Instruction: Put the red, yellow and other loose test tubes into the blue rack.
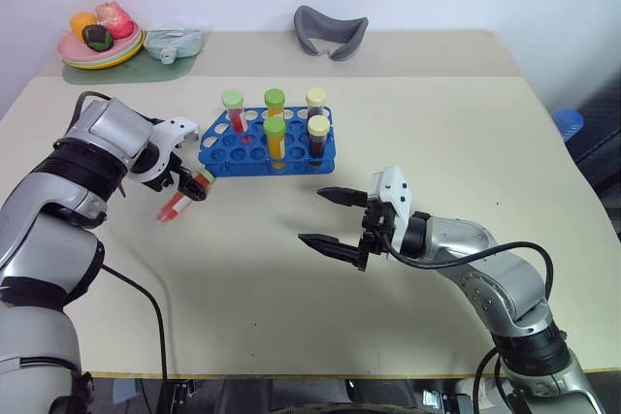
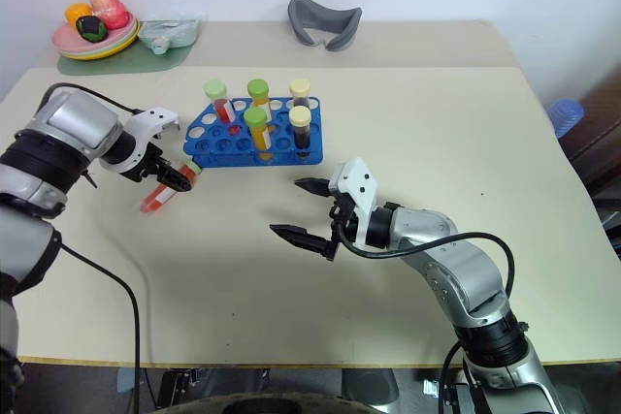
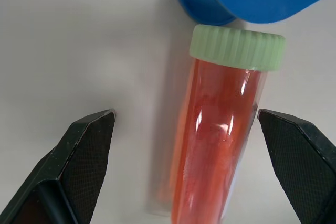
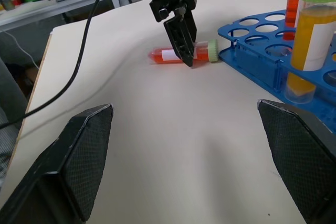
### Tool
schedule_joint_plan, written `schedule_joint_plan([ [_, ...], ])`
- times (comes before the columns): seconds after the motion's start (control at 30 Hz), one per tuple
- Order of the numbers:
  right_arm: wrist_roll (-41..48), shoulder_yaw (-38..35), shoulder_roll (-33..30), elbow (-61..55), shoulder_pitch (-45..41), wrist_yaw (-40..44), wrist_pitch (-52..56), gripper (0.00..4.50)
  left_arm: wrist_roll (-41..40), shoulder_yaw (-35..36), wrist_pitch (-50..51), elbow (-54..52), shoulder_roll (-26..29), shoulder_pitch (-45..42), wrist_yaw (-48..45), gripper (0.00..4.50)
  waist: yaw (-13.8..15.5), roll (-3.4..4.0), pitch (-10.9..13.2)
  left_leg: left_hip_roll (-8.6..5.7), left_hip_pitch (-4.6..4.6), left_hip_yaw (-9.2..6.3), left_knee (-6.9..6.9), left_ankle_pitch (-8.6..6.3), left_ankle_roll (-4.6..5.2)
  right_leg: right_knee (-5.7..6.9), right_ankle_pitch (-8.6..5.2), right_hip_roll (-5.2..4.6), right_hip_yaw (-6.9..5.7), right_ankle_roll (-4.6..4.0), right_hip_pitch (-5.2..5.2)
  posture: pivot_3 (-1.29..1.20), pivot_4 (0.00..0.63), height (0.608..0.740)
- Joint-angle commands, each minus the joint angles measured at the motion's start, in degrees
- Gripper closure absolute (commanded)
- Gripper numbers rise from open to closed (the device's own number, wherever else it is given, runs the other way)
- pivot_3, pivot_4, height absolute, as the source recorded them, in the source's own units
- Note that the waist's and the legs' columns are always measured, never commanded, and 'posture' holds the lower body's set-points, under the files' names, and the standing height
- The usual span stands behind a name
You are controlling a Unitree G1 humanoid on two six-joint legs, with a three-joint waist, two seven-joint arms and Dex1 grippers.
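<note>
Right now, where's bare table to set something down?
Free: wide patch right of the rack out to the table edge, and the near strip in front of the right pincer. Crowded: left of the rack, where the left pincer straddles the red tube.

Red tube [image 1: 180,200], pale-green cap; blue rack [image 1: 219,156]

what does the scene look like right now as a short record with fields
rack: blue rack on the table, holding five capped tubes upright
loose tube: red tube with pale green cap, lying on the table beside the rack's near left corner
left gripper: open, fingers straddling the red tube, not closed on it
right gripper: open, holding nothing, over bare table in front of the rack
far edge: plate of toy food, grey curved object
</note>
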Motion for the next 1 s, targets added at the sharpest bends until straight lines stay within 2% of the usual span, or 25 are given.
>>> schedule_joint_plan([
  [0.03, 0.21, -0.26, 0.23, -2.62, -0.27, 0.15, -1.27, 0.0, 3.38, -0.79, -2.97, 2.15, -0.72, -0.58, -2.77, 0.55, -0.03, 0.02, -0.01, 0.0, 0.0, 0.0, 0.0, 0.0, 0.0, 0.01, 0.0, 0.0, 0.0, 0.0, 0.0, 0.0, 0.15, 0.74],
  [0.13, 0.19, -0.23, 0.16, -2.63, -0.35, 0.21, -1.25, 0.0, 5.46, -0.43, -4.09, 2.93, -0.95, -0.58, -4.59, 1.77, -0.07, 0.01, -0.01, 0.0, -0.01, 0.0, 0.0, 0.0, 0.0, 0.0, 0.0, 0.0, 0.0, 0.0, 0.0, 0.0, 0.15, 0.74],
  [0.4, 0.32, -0.04, 0.12, -2.51, -0.64, 0.6, -1.15, 0.0, 8.73, 1.8, -4.26, 3.27, -1.35, 0.26, -5.58, 1.77, -0.07, 0.01, -0.01, 0.0, -0.02, -0.01, 0.0, 0.0, 0.01, -0.01, 0.0, -0.01, 0.0, 0.01, -0.01, 0.0, 0.15, 0.74],
  [0.5, 0.3, 0.03, 0.21, -2.33, -0.93, 0.7, -1.04, 0.0, 9.31, 2.39, -3.81, 2.89, -1.02, 0.54, -5.68, 2.63, -0.08, 0.0, 0.0, 0.0, -0.02, -0.01, 0.0, 0.0, 0.0, 0.0, 0.0, -0.01, 0.0, 0.01, -0.02, 0.0, 0.15, 0.74],
  [0.57, 0.33, 0.06, 0.22, -2.32, -1.0, 0.75, -0.98, 0.0, 9.5, 3.06, -2.97, 2.62, -0.86, 0.65, -5.59, 3.6, -0.09, 0.0, 0.0, 0.0, -0.03, -0.01, 0.0, 0.0, 0.0, -0.01, 0.0, -0.01, 0.0, 0.01, -0.02, 0.0, 0.15, 0.74],
  [0.6, 0.37, 0.09, 0.2, -2.33, -1.02, 0.77, -0.95, 0.0, 9.78, 3.49, -2.94, 2.43, -0.66, 0.8, -5.28, 3.75, -0.09, 0.0, 0.0, 0.0, -0.03, -0.01, -0.01, 0.0, 0.0, -0.01, 0.0, -0.01, 0.0, 0.01, -0.03, 0.0, 0.15, 0.74],
  [0.73, 0.45, 0.15, 0.15, -2.48, -0.98, 0.78, -0.88, 0.0, 9.8, 6.57, -1.75, 3.27, -0.18, 1.07, -3.22, 3.75, -0.14, -0.01, 0.01, 0.0, -0.03, -0.01, -0.01, 0.0, 0.0, 0.0, 0.0, -0.01, 0.0, 0.01, -0.03, 0.0, 0.15, 0.74],
  [0.83, 0.59, 0.01, 0.03, -3.04, -0.56, 0.63, -0.79, 0.0, 8.81, 10.76, -0.56, -0.3, 2.25, 2.01, -1.8, 3.75, -0.31, -0.02, 0.01, 0.01, -0.03, -0.01, -0.01, 0.0, 0.0, 0.0, 0.0, 0.0, 0.0, 0.01, -0.05, 0.0, 0.15, 0.74],
  [0.9, 0.71, -0.26, -0.08, -3.43, -0.16, 0.38, -0.67, 0.0, 7.26, 18.6, -2.39, -4.36, 3.99, 3.84, 2.57, 3.75, -0.48, -0.07, 0.04, 0.02, -0.05, -0.01, -0.02, 0.0, 0.0, 0.02, 0.0, 0.0, 0.01, 0.01, -0.1, 0.0, 0.15, 0.74],
  [1.0, 0.95, -0.69, -0.26, -3.92, 0.59, 0.08, -0.47, 0.0, 2.16, 37.37, -13.63, -14.79, 3.04, 9.96, 12.53, 3.75, -0.22, -0.1, 0.06, 0.05, -0.12, -0.03, 0.01, 0.0, 0.0, 0.09, 0.0, -0.02, 0.0, 0.01, -0.18, 0.0, 0.15, 0.74],
])
